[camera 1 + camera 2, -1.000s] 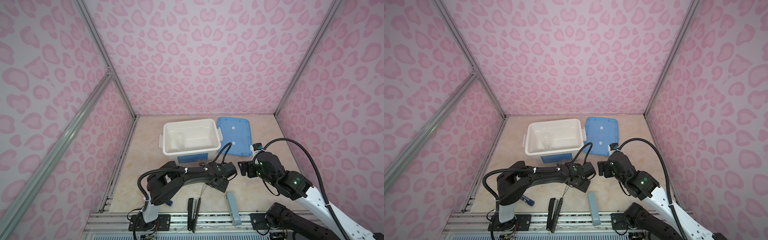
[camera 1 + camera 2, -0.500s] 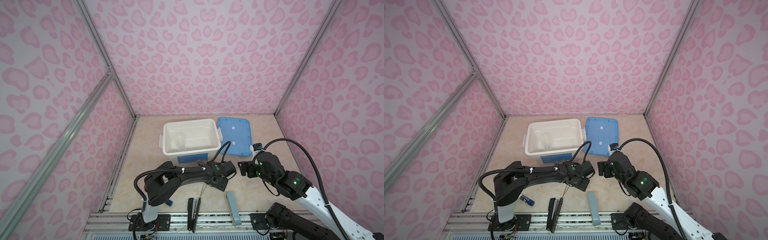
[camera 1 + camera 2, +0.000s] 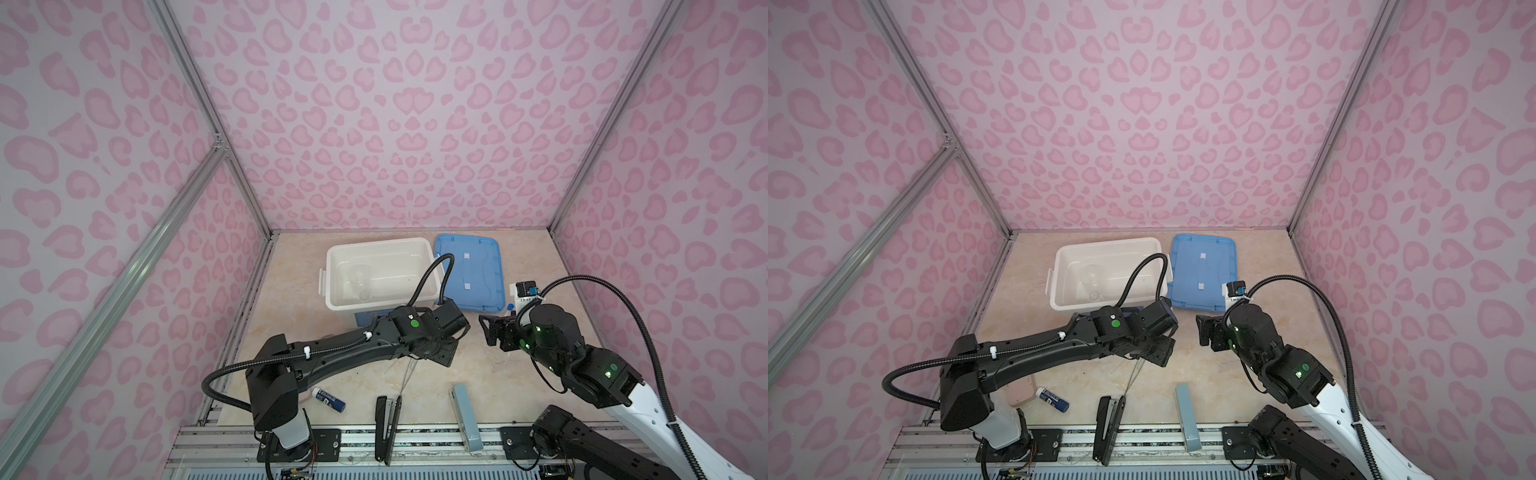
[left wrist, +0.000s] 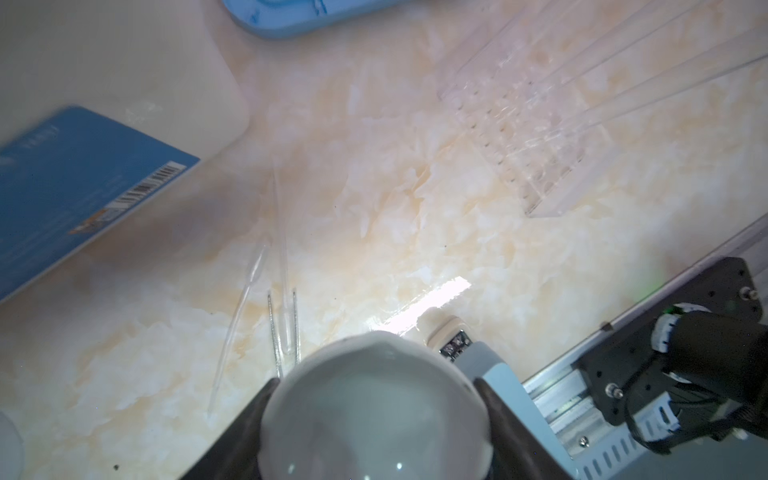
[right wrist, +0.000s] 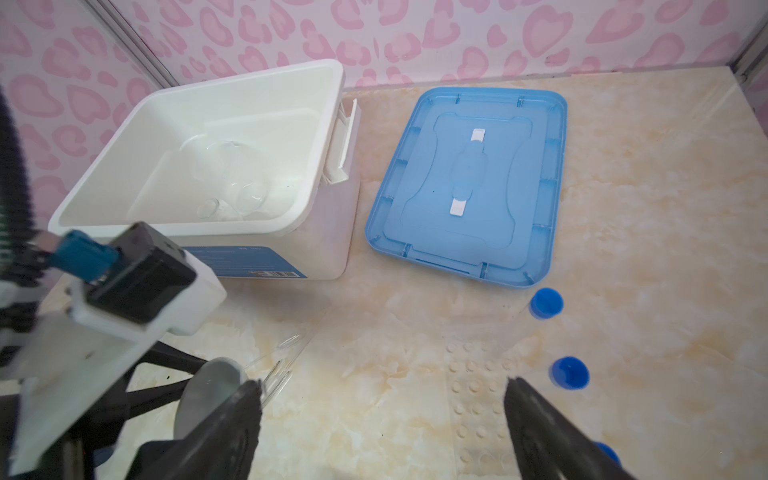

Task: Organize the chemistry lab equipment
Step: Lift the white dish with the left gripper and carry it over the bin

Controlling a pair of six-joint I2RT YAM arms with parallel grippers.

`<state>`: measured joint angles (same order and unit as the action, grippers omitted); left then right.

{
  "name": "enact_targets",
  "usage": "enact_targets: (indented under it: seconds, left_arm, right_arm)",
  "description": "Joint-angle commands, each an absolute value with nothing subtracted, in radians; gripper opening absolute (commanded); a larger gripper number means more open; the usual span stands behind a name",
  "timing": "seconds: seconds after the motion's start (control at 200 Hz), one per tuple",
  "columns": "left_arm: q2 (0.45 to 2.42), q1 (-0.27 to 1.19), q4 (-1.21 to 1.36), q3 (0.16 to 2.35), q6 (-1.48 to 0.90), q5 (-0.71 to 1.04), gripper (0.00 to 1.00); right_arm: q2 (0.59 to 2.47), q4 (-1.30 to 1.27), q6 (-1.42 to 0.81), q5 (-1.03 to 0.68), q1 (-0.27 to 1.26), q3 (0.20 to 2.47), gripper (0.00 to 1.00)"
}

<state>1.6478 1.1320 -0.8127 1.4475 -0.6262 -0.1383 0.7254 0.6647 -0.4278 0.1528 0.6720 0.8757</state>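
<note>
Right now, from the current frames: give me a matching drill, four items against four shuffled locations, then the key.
Items
1. small white dish
2. blue lid
3. black stapler
4. clear glassware

Places
A. inside the white bin
B. gripped in the left end effector
C. lying flat beside the bin
D. at the table's front edge

Pairs: 1-B, 2-C, 3-D, 4-A

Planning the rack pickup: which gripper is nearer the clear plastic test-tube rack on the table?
Right. The right gripper hangs open close by the clear plastic rack, which shows between its jaws; the left gripper, holding a small white dish, is farther off to the side.
</note>
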Motion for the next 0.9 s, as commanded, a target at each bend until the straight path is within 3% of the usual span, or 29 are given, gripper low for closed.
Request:
enact_targets:
  seconds: [0.0,0.325,0.645,0.895]
  left_arm:
    - [1.605,1.103,-0.929,1.516,-0.588,-0.165,0.58]
    - [1.558,0.852,-1.032,1.695,-0.476,-0.17,0.56]
    - [1.682,0.643,-0.979,1.755,-0.407,-0.135,0.55]
    - [1.828,0.561,-0.925,1.774,-0.383,-0.167,0.56]
  right_arm:
    - [0.755,0.602,-0.396,0.123,0.672,0.908,0.92]
    - [0.958,0.463,-0.368,-0.003,0.676,1.04,0.92]
    - [1.217,0.344,-0.334,-0.099,0.694,1.197,0.94]
    - [1.382,0.289,-0.311,-0.13,0.703,1.271,0.94]
